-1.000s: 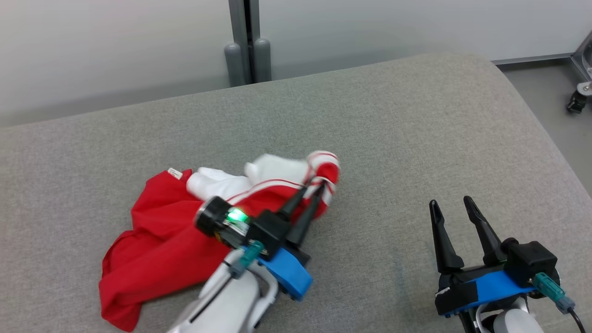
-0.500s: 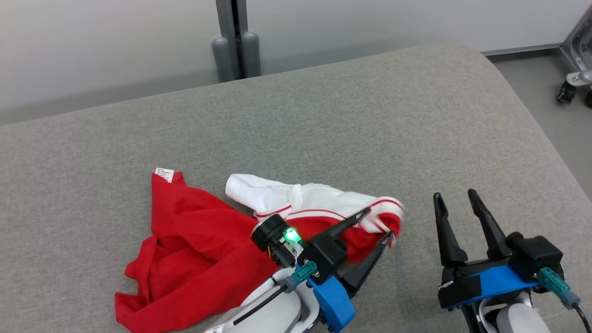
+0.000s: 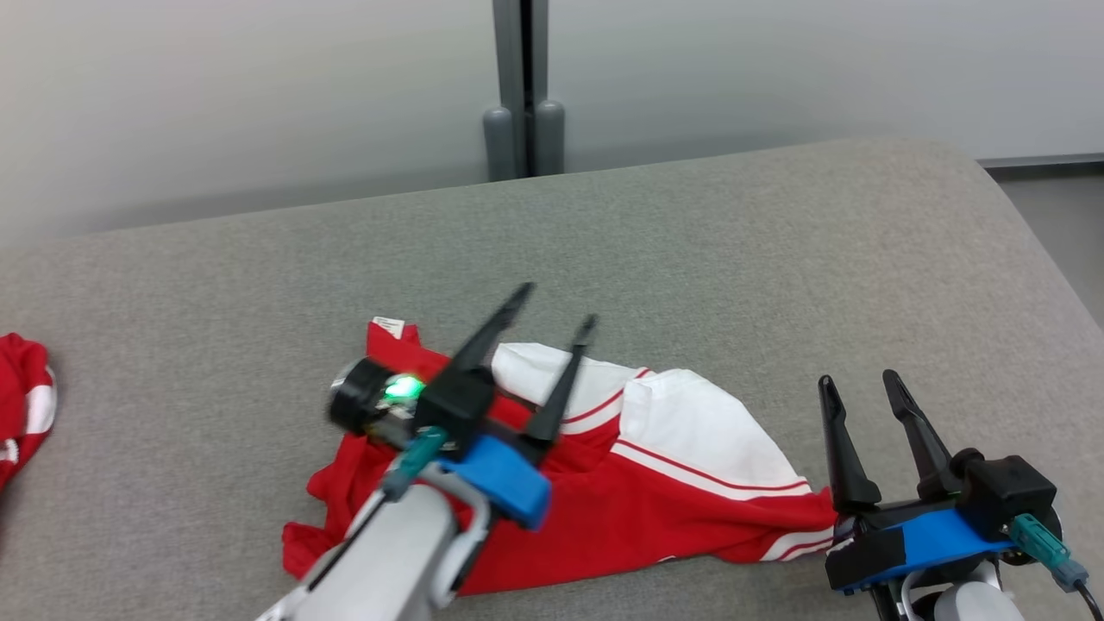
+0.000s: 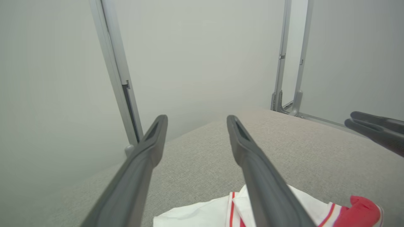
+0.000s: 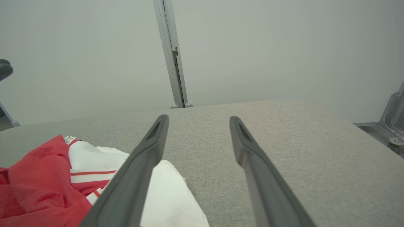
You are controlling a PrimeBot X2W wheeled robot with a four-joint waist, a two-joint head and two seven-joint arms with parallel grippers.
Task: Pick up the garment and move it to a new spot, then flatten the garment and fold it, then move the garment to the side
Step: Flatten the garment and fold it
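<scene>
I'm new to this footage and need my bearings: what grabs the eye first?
A crumpled red and white garment lies mid-front on the grey cushion. The left gripper hovers open above it, green light at its wrist; the right gripper stands open by its right end. Another red cloth shows at the left edge.

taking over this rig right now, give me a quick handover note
Left hand: open, empty, raised over the garment; it has just let go of the striped edge.
Right hand: open, empty, beside the garment's right end.
Garment: red and white, on the grey cushion, stretched out but still wrinkled. A second red garment lies at the far left.
Done: pick up and move.
Left: flatten, fold, move aside.
</scene>
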